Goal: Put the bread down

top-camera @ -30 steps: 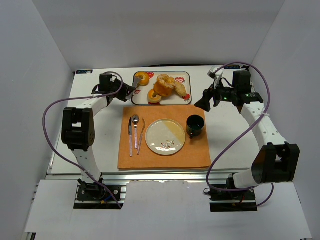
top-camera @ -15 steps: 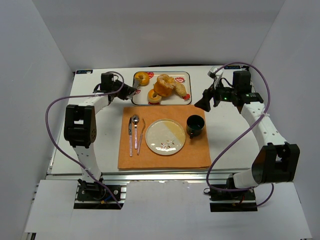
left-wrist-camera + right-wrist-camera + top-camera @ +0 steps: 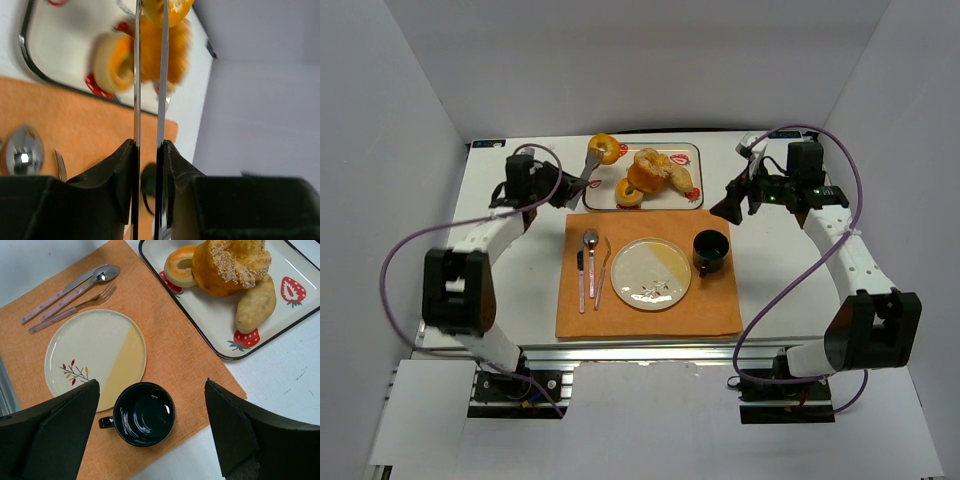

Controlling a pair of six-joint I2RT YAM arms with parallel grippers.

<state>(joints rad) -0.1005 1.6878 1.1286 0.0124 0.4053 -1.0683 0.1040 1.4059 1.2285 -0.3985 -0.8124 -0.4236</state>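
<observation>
Left tool (image 3: 593, 158) raised far forward, nipping bread (image 3: 604, 148); right tool (image 3: 151, 390) spread wide, angled downward.

Plate (image 3: 650, 272) unobstructed — cup (image 3: 710, 250) alongside

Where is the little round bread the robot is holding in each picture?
Top view: the bread at the tray's far left corner, in the left gripper.
Left wrist: bread at the top edge.
Right wrist: not in it.
Shared landmark: the strawberry tray.
</observation>
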